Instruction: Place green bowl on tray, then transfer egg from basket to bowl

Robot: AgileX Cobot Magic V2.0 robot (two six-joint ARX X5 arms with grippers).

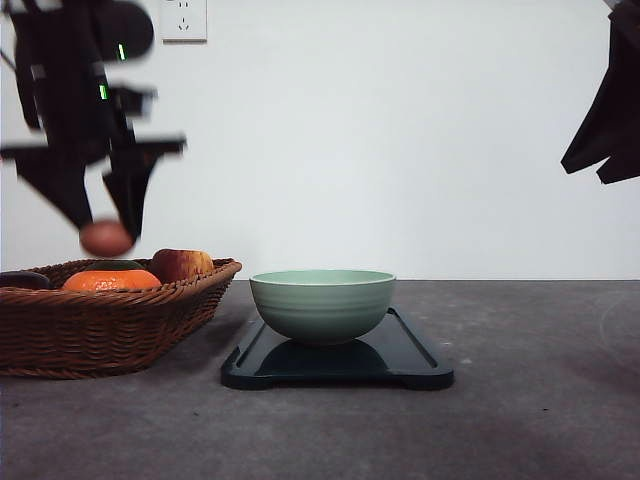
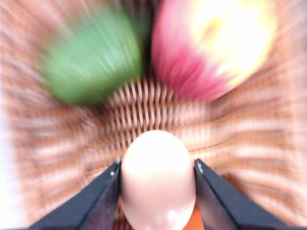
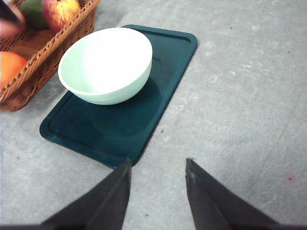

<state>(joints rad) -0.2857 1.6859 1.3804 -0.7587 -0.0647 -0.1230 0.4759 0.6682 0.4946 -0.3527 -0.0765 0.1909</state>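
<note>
Egg (image 1: 106,238) gripped in left claw (image 1: 104,232), above basket (image 1: 110,325) rim

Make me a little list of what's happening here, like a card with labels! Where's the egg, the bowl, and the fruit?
egg: held in the left end effector, lifted above the basket; egg
green bowl: sitting on the tray, empty
tray: on the grey table, beside the basket
fruit in basket: orange, apple, a green fruit
right end effector: open, holding nothing, raised over the table near the tray
step done: bowl on tray
step left: egg into bowl
</note>
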